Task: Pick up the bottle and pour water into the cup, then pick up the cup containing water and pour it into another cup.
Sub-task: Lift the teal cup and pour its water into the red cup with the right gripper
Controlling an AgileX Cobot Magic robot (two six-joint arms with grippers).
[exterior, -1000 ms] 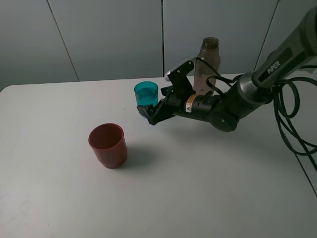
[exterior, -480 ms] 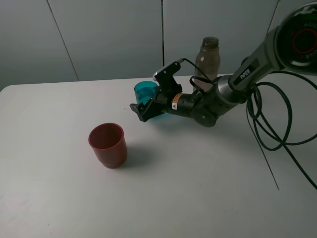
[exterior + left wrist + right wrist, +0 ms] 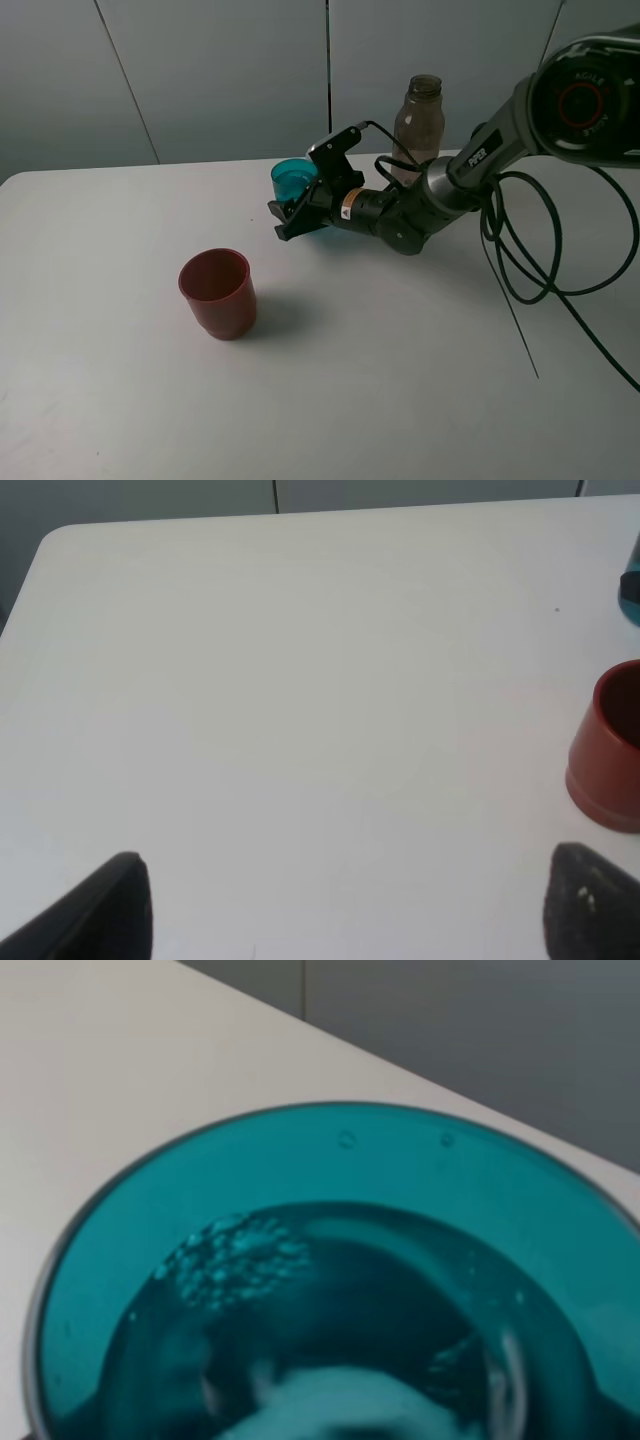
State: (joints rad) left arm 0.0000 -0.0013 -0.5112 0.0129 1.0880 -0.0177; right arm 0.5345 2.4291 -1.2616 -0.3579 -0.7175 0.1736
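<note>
The teal cup [image 3: 294,179] stands at the back of the white table [image 3: 400,360]. My right gripper [image 3: 297,207] is closed, with its fingers at the cup. The right wrist view looks straight into the teal cup [image 3: 330,1300], which holds water with bubbles; no fingers show there. The smoky bottle [image 3: 420,118] stands upright just behind the right arm. The red-brown cup [image 3: 217,292] stands alone at front left and also shows in the left wrist view [image 3: 608,748]. My left gripper [image 3: 355,920] is open and empty above bare table, out of the exterior view.
Black cables [image 3: 520,270] hang from the right arm over the table's right side. A grey panelled wall [image 3: 200,70] runs behind the table. The table's left edge [image 3: 30,570] shows in the left wrist view.
My right gripper has moved a little and come down slightly at the teal cup, and its fingers have now closed. The cups and the bottle have not moved.
</note>
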